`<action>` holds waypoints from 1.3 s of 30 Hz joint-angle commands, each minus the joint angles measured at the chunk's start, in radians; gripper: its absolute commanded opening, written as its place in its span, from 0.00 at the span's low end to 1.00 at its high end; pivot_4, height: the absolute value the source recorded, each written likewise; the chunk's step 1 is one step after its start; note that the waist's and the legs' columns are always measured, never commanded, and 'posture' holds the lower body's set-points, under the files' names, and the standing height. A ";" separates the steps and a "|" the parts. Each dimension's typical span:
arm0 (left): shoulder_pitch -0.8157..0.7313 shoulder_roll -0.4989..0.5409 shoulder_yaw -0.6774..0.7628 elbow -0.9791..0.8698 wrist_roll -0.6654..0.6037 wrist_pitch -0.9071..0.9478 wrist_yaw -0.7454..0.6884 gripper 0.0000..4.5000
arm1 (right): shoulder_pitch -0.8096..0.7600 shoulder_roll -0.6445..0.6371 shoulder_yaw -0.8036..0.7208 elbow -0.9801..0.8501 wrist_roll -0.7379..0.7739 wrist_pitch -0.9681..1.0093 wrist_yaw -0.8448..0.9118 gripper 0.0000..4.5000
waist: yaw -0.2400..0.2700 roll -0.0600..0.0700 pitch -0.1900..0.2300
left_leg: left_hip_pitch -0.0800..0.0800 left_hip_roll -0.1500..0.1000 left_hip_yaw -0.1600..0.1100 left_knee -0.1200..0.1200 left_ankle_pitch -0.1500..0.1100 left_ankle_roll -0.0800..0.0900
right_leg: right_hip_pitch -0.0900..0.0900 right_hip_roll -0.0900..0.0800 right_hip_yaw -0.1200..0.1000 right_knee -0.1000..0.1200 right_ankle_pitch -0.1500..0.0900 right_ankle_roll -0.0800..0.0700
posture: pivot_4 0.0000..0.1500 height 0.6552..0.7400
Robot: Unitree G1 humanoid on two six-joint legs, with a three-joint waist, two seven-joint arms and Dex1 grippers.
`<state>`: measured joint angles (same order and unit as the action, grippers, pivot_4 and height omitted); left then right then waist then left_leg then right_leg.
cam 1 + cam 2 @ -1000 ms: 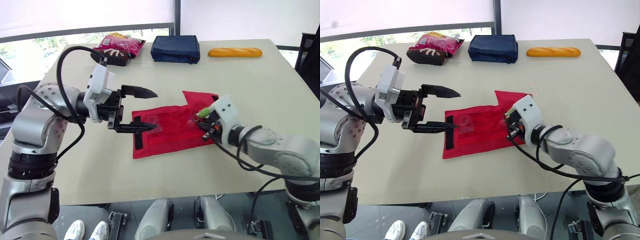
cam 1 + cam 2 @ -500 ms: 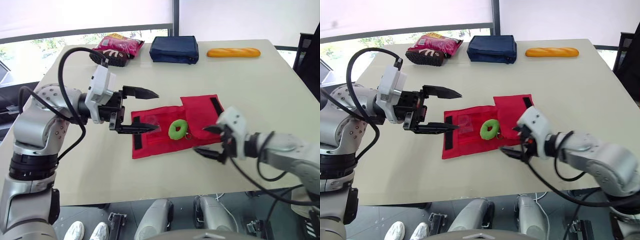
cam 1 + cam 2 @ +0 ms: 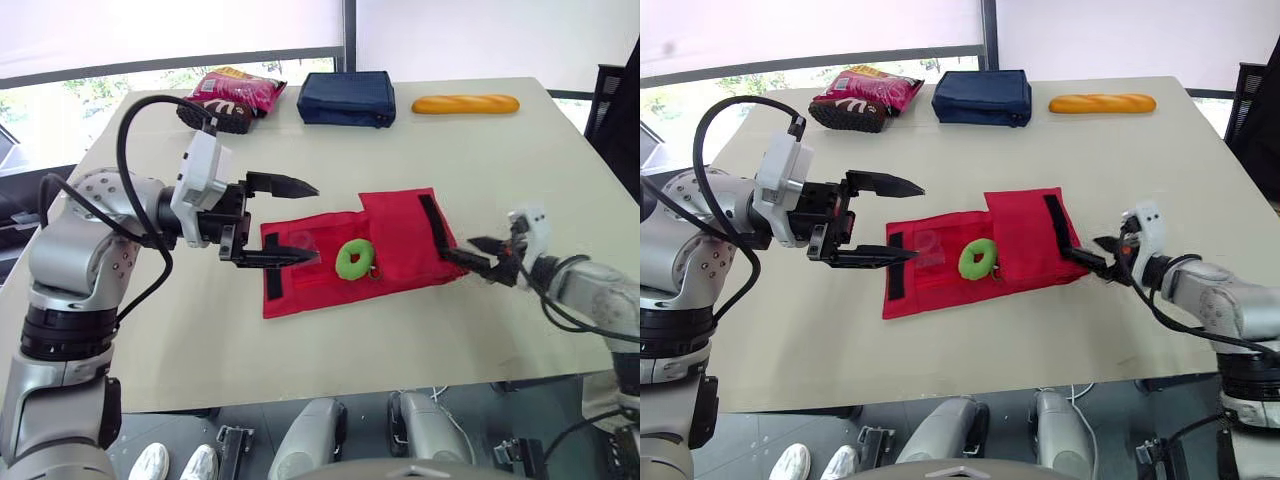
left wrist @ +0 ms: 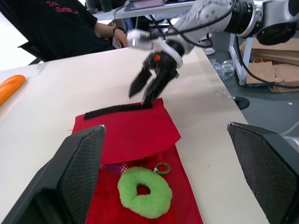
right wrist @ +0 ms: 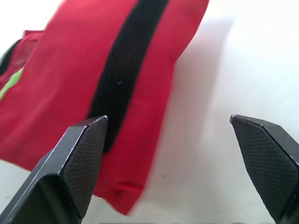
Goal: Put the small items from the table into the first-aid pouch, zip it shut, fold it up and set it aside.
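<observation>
Right gripper (image 3: 460,247), fingers spread and empty, has its tips at the 3 o'clock edge of the red pouch (image 3: 400,235). The pouch lies mid-table (image 3: 350,340), its right flap folded over, with a green ring (image 3: 354,259) on its mesh. Left gripper (image 3: 313,222), spread wide and empty, hovers at its 9 o'clock end. Far edge: snack bag (image 3: 232,95) at 11, navy bag (image 3: 351,97) at 12, baguette (image 3: 465,103) at 1.

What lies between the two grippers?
The red pouch lies there, its right flap folded over, with a green ring on it; the left eye view shows this.

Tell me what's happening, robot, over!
Left gripper open, over left end of pouch. Right gripper open at its right edge. Pouch with right flap folded over, green ring lying on it.
</observation>
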<state>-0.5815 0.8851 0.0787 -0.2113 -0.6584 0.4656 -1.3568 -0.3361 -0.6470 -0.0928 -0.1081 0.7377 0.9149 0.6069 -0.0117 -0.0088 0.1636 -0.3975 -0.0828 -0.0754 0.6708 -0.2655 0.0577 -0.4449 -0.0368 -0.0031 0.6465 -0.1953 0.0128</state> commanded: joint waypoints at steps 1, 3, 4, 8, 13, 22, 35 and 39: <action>-0.003 0.010 0.031 -0.025 -0.007 -0.013 0.005 1.00 | 0.000 0.032 -0.006 -0.026 0.039 0.057 0.011 0.83 | 0.000 0.000 0.000 | 0.000 0.000 0.000 0.000 0.000 0.000 | 0.000 0.000 0.000 0.000 0.000 0.000 | 1.00 0.99; -0.002 0.010 0.030 -0.028 -0.006 -0.013 0.007 1.00 | 0.019 0.046 -0.007 -0.029 0.020 0.068 -0.015 0.64 | 0.002 0.000 0.000 | 0.000 0.000 0.000 0.000 0.000 0.000 | 0.000 0.000 0.000 0.000 0.000 0.000 | 1.00 0.99; -0.001 0.011 0.031 -0.029 -0.006 -0.014 0.008 1.00 | 0.027 0.050 -0.013 -0.037 0.020 0.075 -0.023 0.52 | 0.002 0.000 0.000 | 0.000 0.000 0.000 0.000 0.000 0.000 | 0.000 0.000 0.000 0.000 0.000 0.000 | 1.00 0.99; 0.002 0.012 0.030 -0.033 -0.007 -0.014 0.006 1.00 | 0.090 0.065 -0.121 -0.161 0.085 0.153 -0.114 0.14 | 0.005 0.000 0.000 | 0.000 0.000 0.000 0.000 0.000 0.000 | 0.000 0.000 0.000 0.000 0.000 0.000 | 1.00 0.99; 0.005 0.007 0.023 -0.031 -0.005 -0.016 0.004 1.00 | 0.213 0.089 -0.261 -0.365 0.216 0.278 -0.247 0.00 | 0.019 0.000 0.000 | 0.000 0.000 -0.001 0.000 0.000 0.000 | 0.000 0.000 0.000 0.000 0.000 0.000 | 1.00 0.99; -0.006 -0.003 0.008 -0.015 0.001 -0.021 -0.009 1.00 | 0.323 0.170 -0.324 -0.552 0.305 0.333 -0.498 0.00 | 0.024 0.000 0.000 | 0.000 0.000 0.000 0.000 0.000 0.000 | 0.000 0.000 0.000 0.000 0.000 0.000 | 1.00 0.99; 0.113 0.013 0.055 -0.016 0.010 -0.001 0.049 1.00 | 0.588 -0.222 -0.335 -0.537 -0.127 -0.290 0.076 0.98 | 0.022 0.000 0.000 | 0.001 0.001 0.001 0.000 0.000 0.000 | 0.001 0.001 -0.001 -0.001 0.000 0.001 | 1.00 0.99; 0.278 -0.073 0.063 -0.122 0.069 0.035 0.285 1.00 | 0.543 -0.236 -0.408 -0.556 -0.046 -0.366 0.201 0.98 | 0.022 0.002 -0.001 | 0.003 0.001 0.001 0.000 0.000 0.000 | 0.003 0.001 0.001 -0.001 0.000 0.001 | 1.00 0.99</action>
<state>-0.3154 0.8204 0.1246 -0.2828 -0.6079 0.4937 -1.1417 0.2250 -0.8667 -0.4525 -0.6222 0.6549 0.5832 0.7708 0.0101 -0.0071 0.1630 -0.3938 -0.0812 -0.0745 0.6712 -0.2657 0.0579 -0.4409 -0.0357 -0.0028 0.6446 -0.1958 0.0137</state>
